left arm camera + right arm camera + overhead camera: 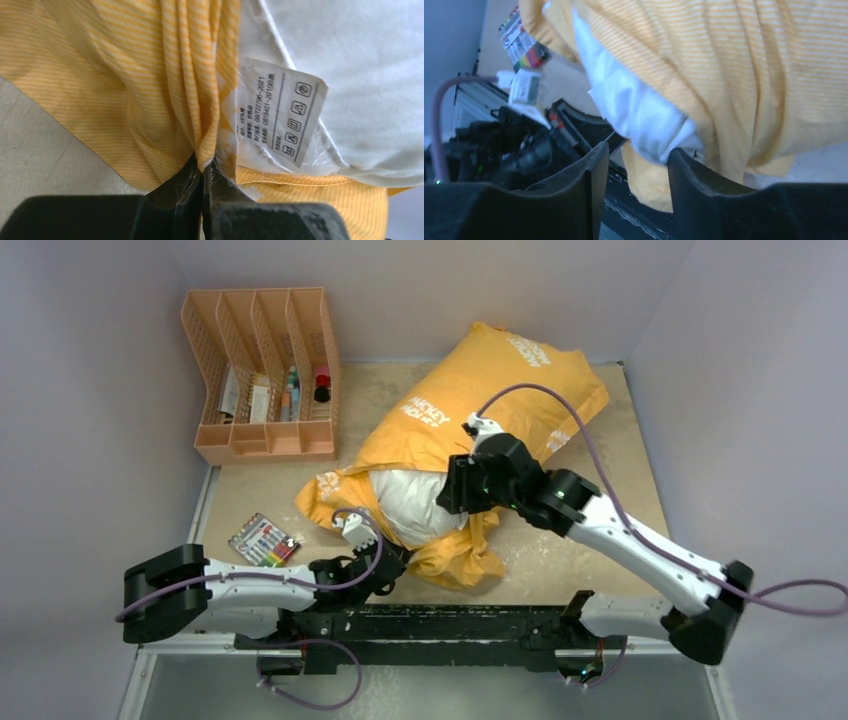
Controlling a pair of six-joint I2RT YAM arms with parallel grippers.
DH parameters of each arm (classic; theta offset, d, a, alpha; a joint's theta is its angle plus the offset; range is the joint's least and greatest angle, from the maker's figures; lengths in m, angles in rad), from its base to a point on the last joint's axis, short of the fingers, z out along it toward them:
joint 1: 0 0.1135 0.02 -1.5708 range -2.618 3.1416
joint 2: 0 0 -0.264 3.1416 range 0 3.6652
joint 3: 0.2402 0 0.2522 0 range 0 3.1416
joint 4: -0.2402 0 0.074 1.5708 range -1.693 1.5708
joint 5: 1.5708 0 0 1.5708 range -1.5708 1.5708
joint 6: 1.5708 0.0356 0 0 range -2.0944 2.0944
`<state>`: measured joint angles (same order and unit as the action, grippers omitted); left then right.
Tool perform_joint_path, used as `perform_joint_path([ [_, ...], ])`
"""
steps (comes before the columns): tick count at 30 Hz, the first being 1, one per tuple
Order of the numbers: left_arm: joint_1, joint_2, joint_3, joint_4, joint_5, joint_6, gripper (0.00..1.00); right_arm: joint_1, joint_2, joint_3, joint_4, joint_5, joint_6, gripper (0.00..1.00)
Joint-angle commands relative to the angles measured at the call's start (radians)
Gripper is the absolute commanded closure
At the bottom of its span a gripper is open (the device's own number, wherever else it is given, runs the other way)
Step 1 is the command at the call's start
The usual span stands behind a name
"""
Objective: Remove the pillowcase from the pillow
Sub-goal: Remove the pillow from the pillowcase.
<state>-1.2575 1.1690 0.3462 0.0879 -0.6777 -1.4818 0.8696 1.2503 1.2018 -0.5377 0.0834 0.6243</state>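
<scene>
The orange-yellow pillowcase [470, 400] with white lettering lies slantwise on the table and still covers most of the pillow. The white pillow [410, 502] bulges out of its open near end. My left gripper [385, 562] is shut on a bunched fold of the pillowcase [185, 100] at the opening's near edge, next to the pillow's white tag [282, 115]. My right gripper [450, 485] is open at the right side of the exposed pillow end. In its wrist view the jaws [634, 155] stand apart with white pillow fabric [634, 115] just above the gap, holding nothing.
A peach slotted desk organiser [262, 375] with pens and small items stands at the back left. A pack of coloured markers [263, 540] lies near the left arm. The black base rail [440, 625] runs along the near edge. Grey walls enclose the table.
</scene>
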Motion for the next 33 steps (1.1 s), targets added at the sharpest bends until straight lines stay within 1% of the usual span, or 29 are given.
perform_joint_path([
  [1,-0.014,0.010,-0.058,-0.006,0.079,0.013,1.00,0.019,-0.209,-0.067,-0.025,-0.026,0.047,0.42],
  [3,-0.014,0.008,-0.069,-0.001,0.081,0.009,1.00,0.019,-0.289,-0.150,-0.046,-0.019,0.102,0.28],
  [5,-0.014,0.011,-0.069,-0.009,0.081,0.010,1.00,0.017,-0.369,-0.261,-0.047,-0.037,0.207,0.24],
  [6,-0.014,0.013,-0.066,-0.016,0.081,0.010,1.00,0.017,-0.400,-0.303,-0.056,-0.011,0.259,0.23],
  [8,-0.015,0.019,-0.054,-0.029,0.081,0.018,1.00,0.017,-0.455,-0.399,-0.028,-0.011,0.350,0.23],
  [10,-0.015,0.026,-0.043,-0.041,0.085,0.025,1.00,0.017,-0.489,-0.485,0.034,-0.022,0.408,0.26],
  [12,-0.016,0.030,-0.039,-0.037,0.088,0.028,1.00,0.017,-0.501,-0.571,0.109,-0.074,0.533,0.26],
  [14,-0.015,0.039,-0.040,-0.015,0.095,0.038,1.00,0.017,-0.507,-0.646,0.258,-0.081,0.656,0.30],
  [16,-0.014,0.055,-0.030,-0.008,0.099,0.047,1.00,0.016,-0.497,-0.696,0.420,-0.082,0.703,0.32],
  [18,-0.014,0.073,-0.008,-0.018,0.109,0.066,1.00,0.017,-0.458,-0.685,0.441,-0.066,0.740,0.33],
  [20,-0.015,0.090,0.018,-0.031,0.125,0.085,1.00,0.016,-0.396,-0.628,0.350,-0.022,0.744,0.33],
  [21,-0.015,0.095,0.027,-0.038,0.130,0.098,1.00,0.017,-0.362,-0.600,0.289,-0.002,0.765,0.36],
  [22,-0.014,0.100,0.033,-0.042,0.133,0.104,1.00,0.017,-0.322,-0.576,0.239,0.012,0.787,0.45],
  [23,-0.015,0.101,0.034,-0.043,0.133,0.106,1.00,0.017,-0.289,-0.556,0.204,0.015,0.793,0.57],
  [24,-0.014,0.096,0.034,-0.042,0.133,0.105,1.00,0.017,-0.260,-0.544,0.184,0.006,0.784,0.76],
  [25,-0.014,0.087,0.034,-0.043,0.132,0.104,1.00,0.016,-0.239,-0.536,0.165,-0.010,0.773,0.90],
  [26,-0.014,0.075,0.037,-0.055,0.130,0.103,1.00,0.016,-0.223,-0.539,0.157,-0.019,0.772,0.97],
  [28,-0.014,0.037,0.048,-0.101,0.116,0.102,1.00,0.016,-0.207,-0.573,0.170,-0.020,0.772,1.00],
  [30,-0.014,-0.010,0.073,-0.177,0.102,0.118,0.99,0.017,-0.211,-0.630,0.192,-0.035,0.774,1.00],
  [31,-0.014,-0.037,0.094,-0.239,0.091,0.137,0.86,0.017,-0.220,-0.663,0.206,-0.043,0.779,1.00],
  [32,-0.014,-0.067,0.118,-0.283,0.087,0.165,0.77,0.017,-0.231,-0.694,0.221,-0.044,0.786,1.00],
  [33,-0.014,-0.098,0.147,-0.322,0.069,0.176,0.70,0.017,-0.248,-0.727,0.229,-0.036,0.794,1.00],
])
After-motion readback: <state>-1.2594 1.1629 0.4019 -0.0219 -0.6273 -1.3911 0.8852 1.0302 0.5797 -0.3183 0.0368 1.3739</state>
